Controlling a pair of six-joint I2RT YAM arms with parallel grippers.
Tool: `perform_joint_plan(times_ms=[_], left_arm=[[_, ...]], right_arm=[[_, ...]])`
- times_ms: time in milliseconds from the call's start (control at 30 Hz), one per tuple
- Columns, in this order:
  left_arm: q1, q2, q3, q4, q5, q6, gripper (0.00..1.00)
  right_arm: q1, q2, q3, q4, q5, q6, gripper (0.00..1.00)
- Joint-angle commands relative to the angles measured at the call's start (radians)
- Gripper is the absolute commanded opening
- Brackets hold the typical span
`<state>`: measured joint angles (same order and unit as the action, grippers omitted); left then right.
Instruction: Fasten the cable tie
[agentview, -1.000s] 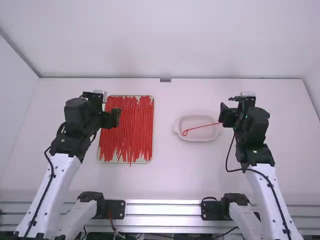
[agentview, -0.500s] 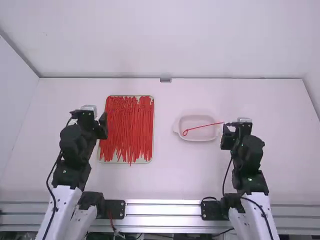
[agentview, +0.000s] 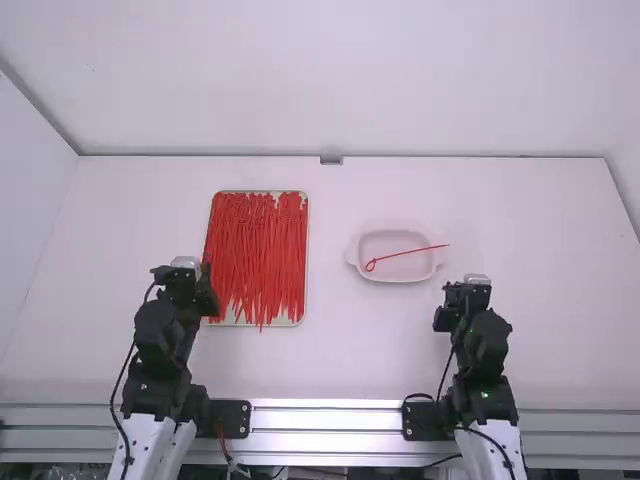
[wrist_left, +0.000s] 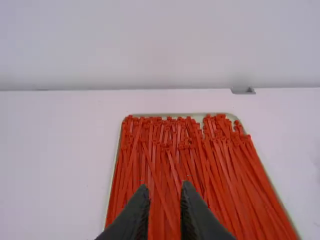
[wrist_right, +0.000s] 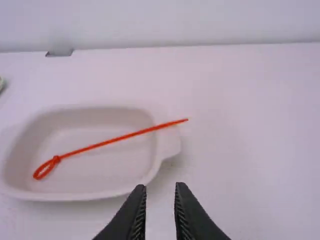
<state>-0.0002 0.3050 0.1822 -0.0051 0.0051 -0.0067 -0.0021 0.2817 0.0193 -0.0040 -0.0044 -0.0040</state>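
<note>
A fastened red cable tie (agentview: 402, 254) (wrist_right: 107, 143) lies in the white dish (agentview: 360, 262) (wrist_right: 165, 150), its loop at one end and its tail over the rim. Loose red cable ties (agentview: 257, 255) (wrist_left: 185, 160) fill the flat tray (agentview: 303, 322). My left gripper (agentview: 190, 285) (wrist_left: 165, 186) hangs near the tray's front left corner, fingers close together and holding nothing. On the near side of the dish's right end my right gripper (agentview: 463, 297) (wrist_right: 160, 186) is also shut and empty.
The tray and the dish lie side by side mid-table. Bare white table surrounds them. A small grey bracket (agentview: 331, 159) sits at the table's far edge, where the back wall begins.
Both arms have drawn back toward their bases. The left gripper left the tray's far left corner, the right gripper left the dish's right end. The looped tie stays in the dish.
</note>
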Motion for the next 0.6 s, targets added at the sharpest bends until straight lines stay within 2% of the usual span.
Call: perform_joint_plan(times_ms=[0,267,567], left_arm=[[0.000,-0.046,-0.042,0.005,-0.005,0.007,0.11],[0.000,-0.159,-0.155,0.005,-0.005,0.007,0.00],[0.000,-0.253,-0.182,0.005,-0.005,0.007,0.00]], right_arm=[[0.002,-0.043,-0.019,0.004,0.004,0.004,0.11],[0.002,-0.154,-0.019,0.004,0.004,0.004,0.00],[0.002,-0.247,-0.019,0.004,0.004,0.004,0.00]])
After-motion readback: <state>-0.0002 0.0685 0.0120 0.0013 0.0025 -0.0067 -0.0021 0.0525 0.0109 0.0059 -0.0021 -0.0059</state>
